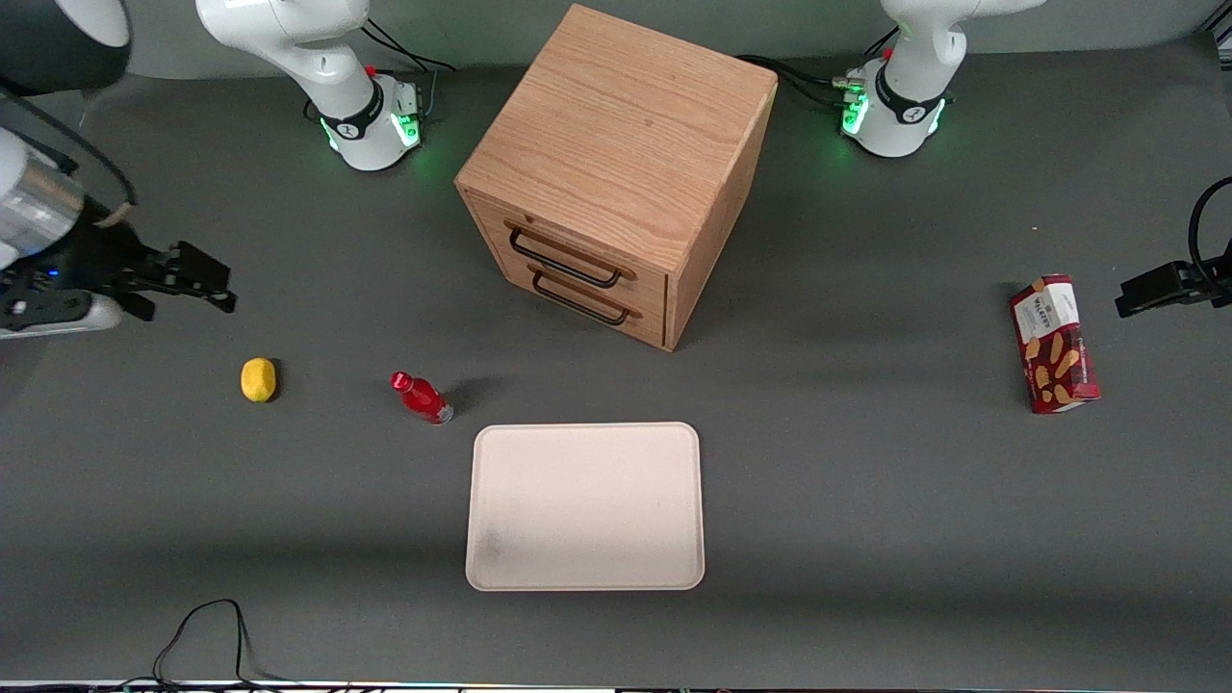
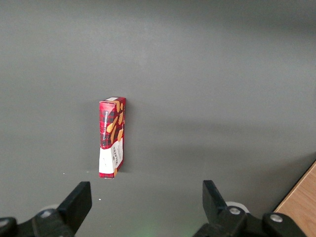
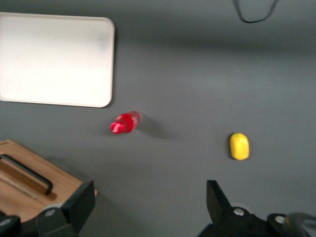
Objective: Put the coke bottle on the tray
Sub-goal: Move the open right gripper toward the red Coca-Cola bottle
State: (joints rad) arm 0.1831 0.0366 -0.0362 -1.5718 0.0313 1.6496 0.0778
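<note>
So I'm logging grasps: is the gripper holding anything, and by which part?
Nothing is held. The gripper hangs open above the table, apart from the coke bottle, which stands beside the tray.

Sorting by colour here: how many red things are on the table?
2. The bottle stands between the lemon and the tray. The biscuit box lies toward the parked arm's end. The open gripper hovers above the table near the lemon. The drawers' insides are unseen.

Below the wide-spread end effector (image 3: 150, 200), open tabletop (image 1: 866, 500) surrounds the coke bottle (image 3: 125, 123); the lemon (image 3: 239, 146) and drawer cabinet (image 3: 29, 177) sit apart, the tray (image 3: 54, 59) lies bare.
</note>
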